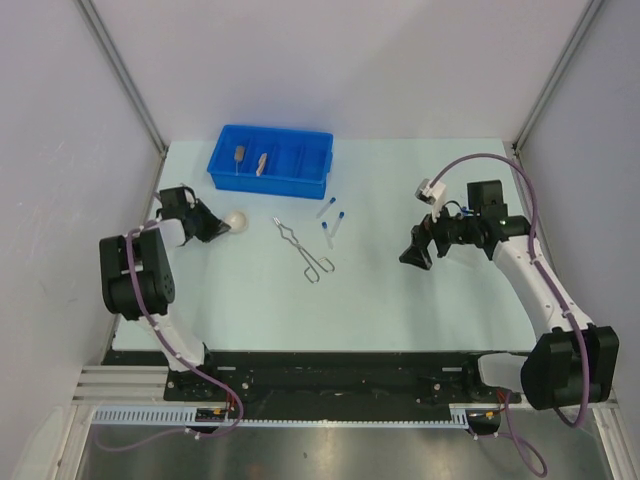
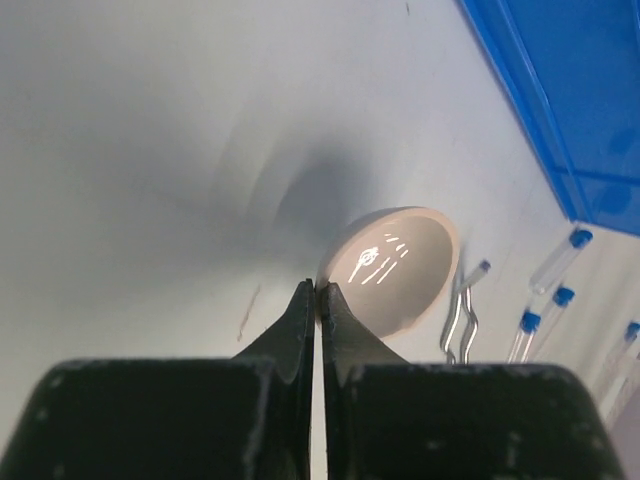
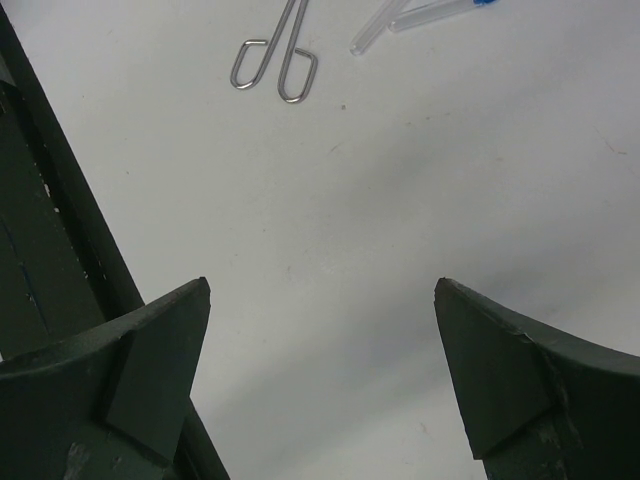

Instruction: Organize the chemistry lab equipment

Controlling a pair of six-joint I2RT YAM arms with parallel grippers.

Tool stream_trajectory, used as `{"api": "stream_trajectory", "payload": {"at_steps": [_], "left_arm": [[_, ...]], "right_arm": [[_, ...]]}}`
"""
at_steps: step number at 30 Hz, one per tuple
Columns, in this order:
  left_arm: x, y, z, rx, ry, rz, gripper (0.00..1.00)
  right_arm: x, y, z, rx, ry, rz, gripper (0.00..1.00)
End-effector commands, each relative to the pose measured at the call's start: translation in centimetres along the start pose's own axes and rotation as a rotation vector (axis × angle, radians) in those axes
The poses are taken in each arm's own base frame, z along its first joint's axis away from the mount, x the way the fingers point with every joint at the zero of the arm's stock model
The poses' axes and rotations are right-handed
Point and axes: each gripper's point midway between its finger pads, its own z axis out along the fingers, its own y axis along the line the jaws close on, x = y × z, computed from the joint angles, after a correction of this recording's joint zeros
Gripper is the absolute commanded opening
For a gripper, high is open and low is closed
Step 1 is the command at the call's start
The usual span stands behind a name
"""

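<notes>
**Top external view.** The left gripper has its fingers pressed together at the near rim of the white round dish, which sits just ahead of the tips. The blue bin stands beyond the claw and to its right, with two tan wooden-handled tools already inside. To reach it, the dish must rise over the bin's front wall, and a low carry would likely knock the dish against that wall. The silver wire tongs and the clear tubes lie well off to the claw's right, outside a straight path to the bin. The right gripper is spread wide and holds nothing. It sits far across the table, with the tongs and tubes between the two arms.

**Left wrist view.** The left gripper pinches only the thin edge of the dish, whose glossy bowl tilts up ahead of the tips. The bite is shallow and on a smooth, curved rim. I judge slipping or swivelling to be the main risk, especially under a quick swing. The tongs and tubes lie beyond the dish to the right, and the bin is further on. To the left of the claw the surface is bare.

**Right wrist view.** The right gripper is wide open over bare table. The tongs' loops and the tube ends lie ahead of it, apart from the fingers. The tubes are round and could roll if nudged.
</notes>
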Motion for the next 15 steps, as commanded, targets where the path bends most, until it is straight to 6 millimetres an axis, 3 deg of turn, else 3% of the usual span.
{"api": "stream_trajectory", "payload": {"at_steps": [1,3,7,10,15], "left_arm": [[0.3,-3.7,-3.7,0.18,-0.033,0.111,0.01],[1.6,-4.0,-4.4,0.219,-0.014,0.124,0.0],[2.9,-6.6,-5.9,0.29,-0.001,0.171,0.0],[3.1,-9.1,-6.9,0.334,-0.005,0.201,0.0],[1.6,-13.4,-7.5,0.38,-0.035,0.236,0.0]], "right_arm": [[-0.7,0.2,-1.3,0.013,-0.081,-0.031,1.0],[-0.2,-0.1,-1.5,0.022,-0.094,-0.021,1.0],[0.5,-0.4,-1.8,0.04,-0.105,-0.011,1.0],[1.1,-0.4,-1.8,0.037,-0.114,-0.006,1.0],[2.0,-0.7,-2.1,0.038,-0.131,0.005,1.0]]}}
